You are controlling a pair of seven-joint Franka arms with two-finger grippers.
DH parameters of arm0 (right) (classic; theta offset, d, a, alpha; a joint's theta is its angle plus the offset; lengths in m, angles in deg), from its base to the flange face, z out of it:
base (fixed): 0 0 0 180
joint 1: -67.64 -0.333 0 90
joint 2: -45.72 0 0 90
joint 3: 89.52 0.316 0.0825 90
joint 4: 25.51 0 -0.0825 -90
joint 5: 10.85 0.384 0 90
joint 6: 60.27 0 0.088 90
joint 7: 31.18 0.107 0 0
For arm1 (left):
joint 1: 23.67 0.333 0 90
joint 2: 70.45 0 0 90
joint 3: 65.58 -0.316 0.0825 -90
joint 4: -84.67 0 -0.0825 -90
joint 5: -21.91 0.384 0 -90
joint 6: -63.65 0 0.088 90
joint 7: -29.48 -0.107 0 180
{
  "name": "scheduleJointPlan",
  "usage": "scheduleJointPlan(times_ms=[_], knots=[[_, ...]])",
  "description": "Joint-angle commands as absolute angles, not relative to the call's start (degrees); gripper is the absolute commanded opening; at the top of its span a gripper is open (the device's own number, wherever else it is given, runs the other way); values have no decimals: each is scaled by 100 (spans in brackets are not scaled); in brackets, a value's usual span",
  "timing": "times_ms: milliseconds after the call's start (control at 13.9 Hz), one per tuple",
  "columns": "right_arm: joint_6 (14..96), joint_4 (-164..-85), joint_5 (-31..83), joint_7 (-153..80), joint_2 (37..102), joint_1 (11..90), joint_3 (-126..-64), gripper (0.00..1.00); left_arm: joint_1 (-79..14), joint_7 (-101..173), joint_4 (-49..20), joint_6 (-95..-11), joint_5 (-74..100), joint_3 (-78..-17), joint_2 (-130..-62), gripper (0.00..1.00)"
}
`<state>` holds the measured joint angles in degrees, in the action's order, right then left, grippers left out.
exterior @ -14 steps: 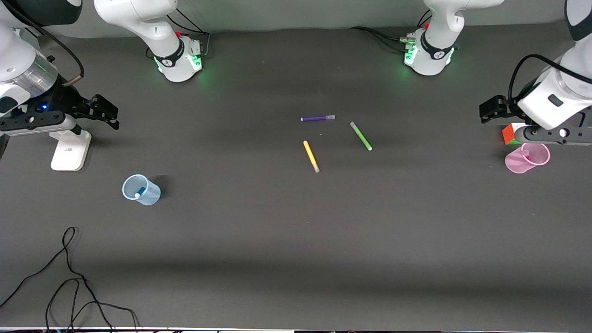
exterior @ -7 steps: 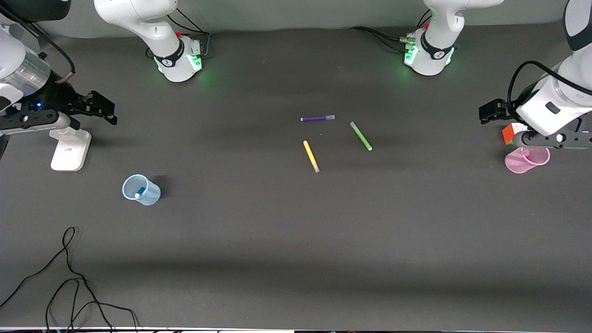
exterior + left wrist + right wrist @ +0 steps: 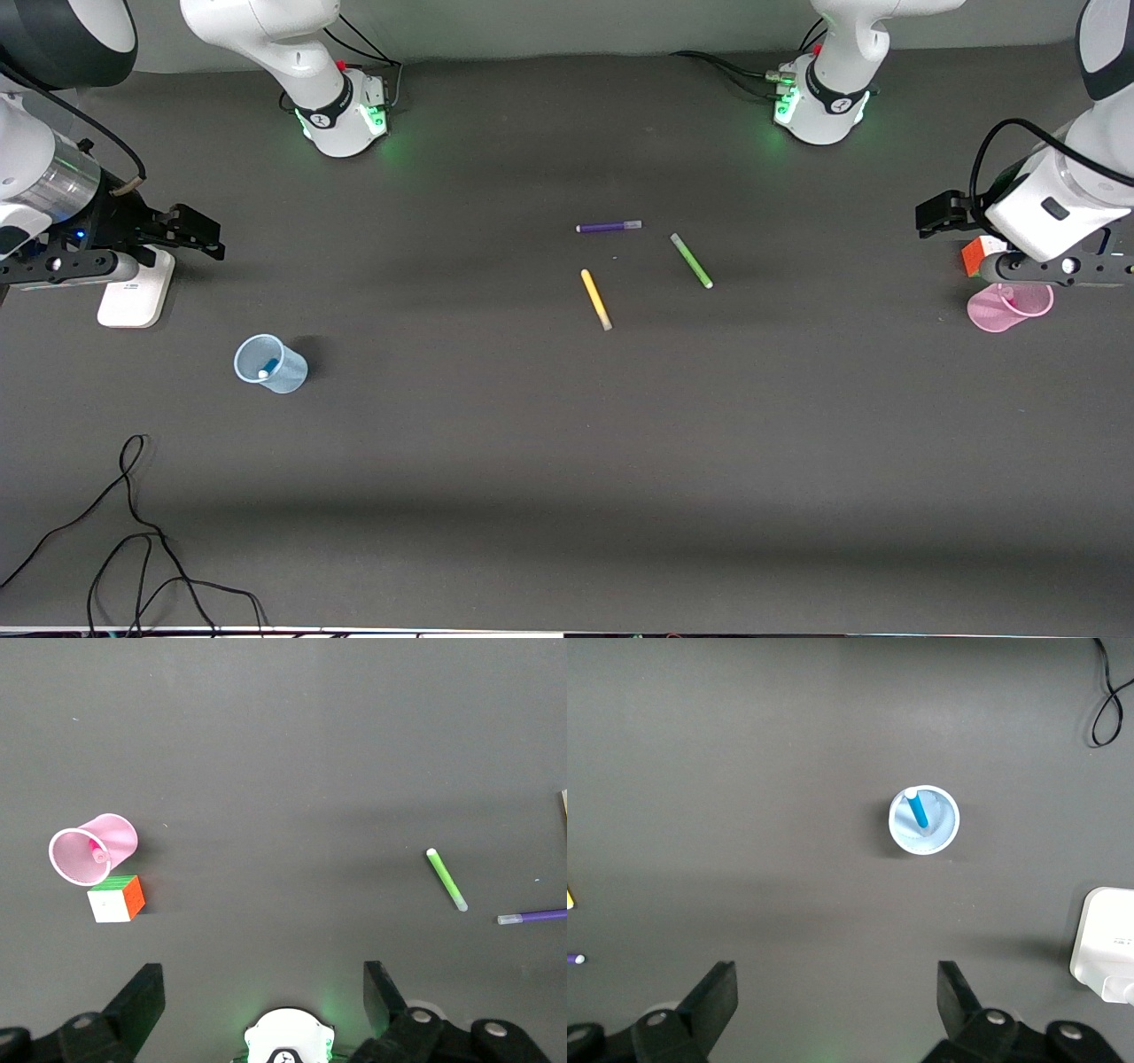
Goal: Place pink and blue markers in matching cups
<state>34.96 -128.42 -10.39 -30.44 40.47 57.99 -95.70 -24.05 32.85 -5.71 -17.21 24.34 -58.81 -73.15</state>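
The right wrist view looks straight down into the blue cup [image 3: 923, 819] and shows the blue marker [image 3: 917, 806] standing inside it, leaning against the wall with its white tip at the rim; the front view gives only a speck of blue and white inside that cup [image 3: 269, 363]. In the same way the left wrist view shows the pink marker [image 3: 97, 850] inside the pink cup [image 3: 91, 848], while in the front view the left arm's hardware overlaps that cup's [image 3: 1010, 307] upper rim and only the marker's end can be made out. A colour cube [image 3: 116, 898] sits just beside the pink cup; in the front view only an orange and white corner of it [image 3: 974, 255] shows past the arm.

The left gripper [image 3: 261, 997] hangs open and empty over the surface [image 3: 532, 443] at the left arm's end, near the pink cup and cube. The right gripper [image 3: 837, 997] hangs open and empty at the right arm's end, over a white block [image 3: 135, 292], which the right wrist view cuts off at its edge [image 3: 1106, 943].

Mid-surface lie a purple pen [image 3: 609, 227], a green pen [image 3: 691, 260] and a yellow pen [image 3: 595, 299], each apart from the others. The wrist views catch only parts of some of them. A black cable [image 3: 133, 549] loops near the front camera's edge.
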Motion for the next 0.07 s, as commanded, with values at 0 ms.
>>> scheduleJointPlan(times_ms=[0], knots=[[3395,-12571,-892,-3065,4159,5885,-9506,100,-2447,3388,-551,-1818,2542,-5855,-7387,100]])
